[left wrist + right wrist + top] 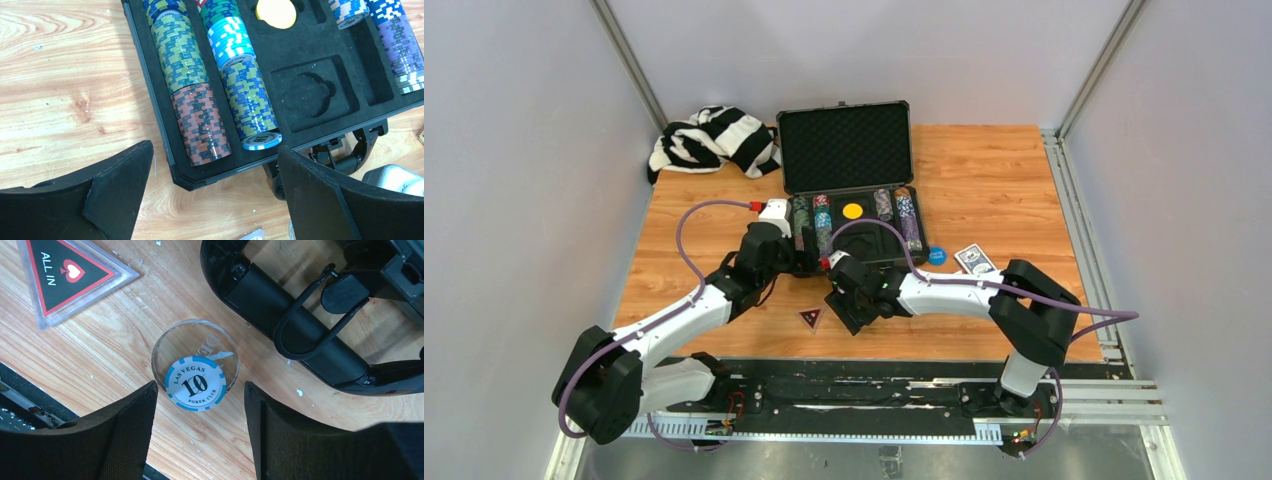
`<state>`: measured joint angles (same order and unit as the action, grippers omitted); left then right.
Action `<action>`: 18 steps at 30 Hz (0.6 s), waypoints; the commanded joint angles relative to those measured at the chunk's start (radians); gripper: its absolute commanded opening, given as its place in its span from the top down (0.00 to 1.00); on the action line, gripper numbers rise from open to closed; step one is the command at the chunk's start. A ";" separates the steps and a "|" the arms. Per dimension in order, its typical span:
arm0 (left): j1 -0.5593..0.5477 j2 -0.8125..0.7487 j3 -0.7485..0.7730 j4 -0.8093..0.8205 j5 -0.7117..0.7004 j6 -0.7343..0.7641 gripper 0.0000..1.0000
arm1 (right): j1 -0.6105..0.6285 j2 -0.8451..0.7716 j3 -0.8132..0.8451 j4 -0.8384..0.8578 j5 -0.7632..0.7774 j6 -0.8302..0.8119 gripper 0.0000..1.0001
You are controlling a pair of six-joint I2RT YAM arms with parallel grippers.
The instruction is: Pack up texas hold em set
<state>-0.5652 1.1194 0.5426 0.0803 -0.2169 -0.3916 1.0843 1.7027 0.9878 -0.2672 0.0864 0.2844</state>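
Straddling blue 10 chip (196, 384) on clear disc (195, 340), right gripper (199, 395), half-open & empty, may flick it; left gripper (214, 150) wide, empty.

Chip (195, 383) prob. on disc (192, 337), before case (844, 150).

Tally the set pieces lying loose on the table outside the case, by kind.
Card deck: 1
Blue round disc: 1
Clear round disc: 1
All-in triangle marker: 1
Loose 10 chip: 1
Total: 5
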 commanded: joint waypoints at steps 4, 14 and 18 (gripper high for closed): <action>-0.001 0.009 0.007 0.018 0.003 0.015 0.01 | 0.013 0.017 -0.002 -0.019 0.010 0.000 0.39; -0.001 0.013 0.008 0.019 0.007 0.015 0.01 | 0.014 0.013 -0.001 -0.021 0.014 -0.011 0.46; -0.001 0.017 0.008 0.019 0.009 0.015 0.01 | 0.014 0.011 -0.003 -0.021 0.016 -0.015 0.47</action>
<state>-0.5652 1.1290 0.5426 0.0803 -0.2092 -0.3893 1.0843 1.7100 0.9878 -0.2672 0.0868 0.2813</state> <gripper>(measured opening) 0.992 0.542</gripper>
